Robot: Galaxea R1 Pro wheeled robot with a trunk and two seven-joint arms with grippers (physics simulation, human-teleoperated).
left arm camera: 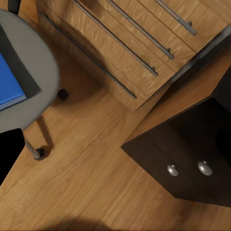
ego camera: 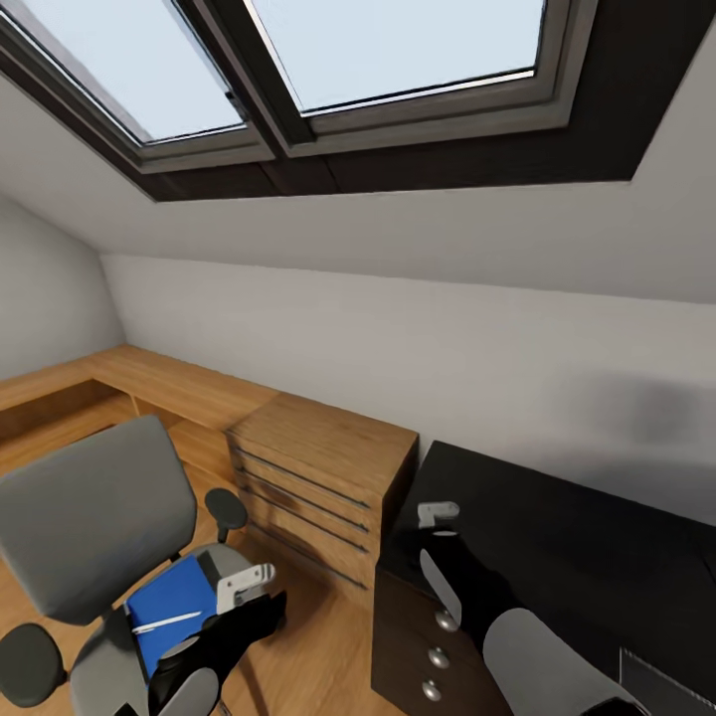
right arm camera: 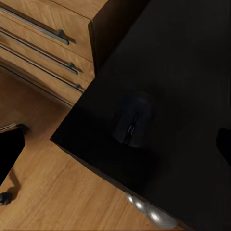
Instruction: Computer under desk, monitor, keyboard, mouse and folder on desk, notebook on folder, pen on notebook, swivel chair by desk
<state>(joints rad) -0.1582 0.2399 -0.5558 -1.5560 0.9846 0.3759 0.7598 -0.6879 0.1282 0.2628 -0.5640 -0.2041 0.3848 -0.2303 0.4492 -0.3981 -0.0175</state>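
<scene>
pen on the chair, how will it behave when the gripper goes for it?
The pen is a thin stick lying flat on the blue folder, so it probably rolls or skids if nudged. It looks light and too slim to pinch easily. The swivel chair stands on casters, so a push may shift the seat too.

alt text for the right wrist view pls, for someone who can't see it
A small black mouse sits on the black desk near its corner, with round silver drawer knobs showing below the edge. Beside the desk stands a light-wood chest with long bar handles, on a wooden floor.
</scene>
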